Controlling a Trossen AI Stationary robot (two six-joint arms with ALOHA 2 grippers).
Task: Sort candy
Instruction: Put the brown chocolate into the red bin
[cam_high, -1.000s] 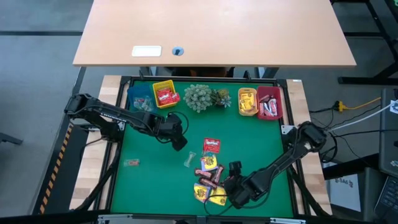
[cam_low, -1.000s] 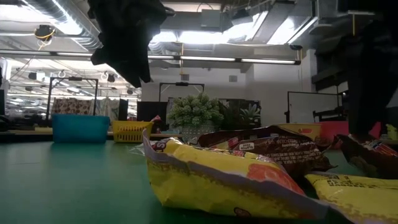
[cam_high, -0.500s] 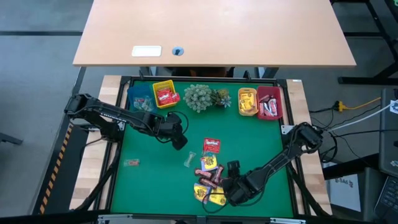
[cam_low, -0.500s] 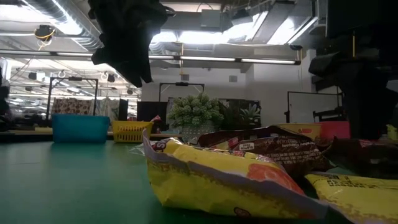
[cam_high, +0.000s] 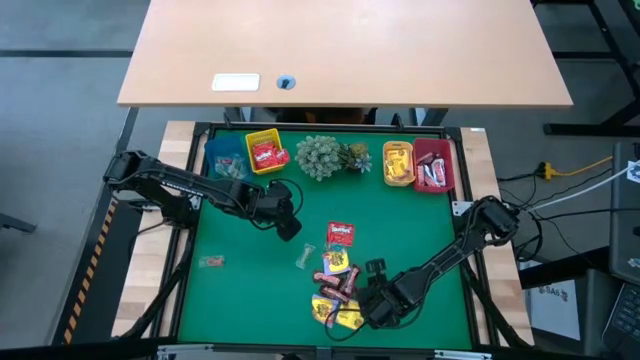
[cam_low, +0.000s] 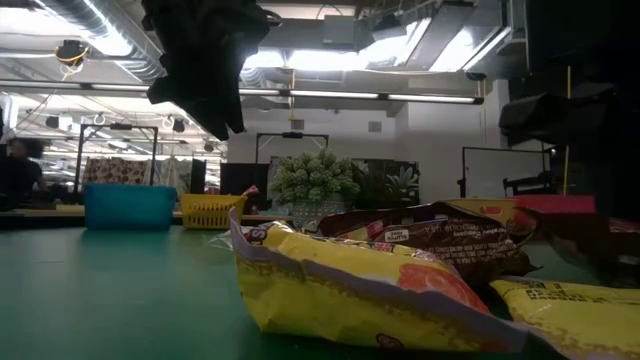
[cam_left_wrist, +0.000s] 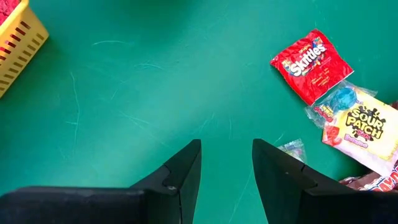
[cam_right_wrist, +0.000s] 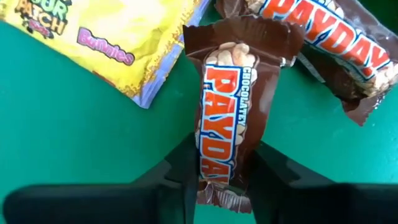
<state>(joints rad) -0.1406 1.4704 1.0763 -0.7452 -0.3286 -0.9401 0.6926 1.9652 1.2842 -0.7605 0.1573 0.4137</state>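
The candy lies in a pile (cam_high: 338, 285) at the near middle of the green mat: yellow packets (cam_right_wrist: 118, 37), brown bars (cam_right_wrist: 323, 37) and a red packet (cam_left_wrist: 311, 65). My right gripper (cam_high: 373, 300) stands over the pile's right side, shut on one brown bar (cam_right_wrist: 227, 118). My left gripper (cam_high: 290, 228) hangs open above bare mat, left of the red packet, with nothing between its fingers (cam_left_wrist: 186, 174). Two clear-wrapped sweets (cam_high: 304, 258) (cam_high: 211, 262) lie apart from the pile, farther left on the mat. My right gripper pinches the brown bar between its two fingers (cam_right_wrist: 183, 171), one on each long side, at the bar's end nearest the wrist (cam_right_wrist: 217, 177). The fingers come steeply from above, across the bar. The bar's far end (cam_right_wrist: 239, 34) overlaps a second bar and a yellow packet.
Along the mat's far edge stand a blue bin (cam_high: 226, 158), a yellow bin (cam_high: 266, 152), a grey-green plant cluster (cam_high: 330, 157), an orange bin (cam_high: 398, 163) and a red bin (cam_high: 434, 165). Bare mat (cam_high: 240, 300) spreads left of the pile.
My right gripper has tipped more steeply down over the pile and edged a little toward the table's left. My left gripper has kept still.
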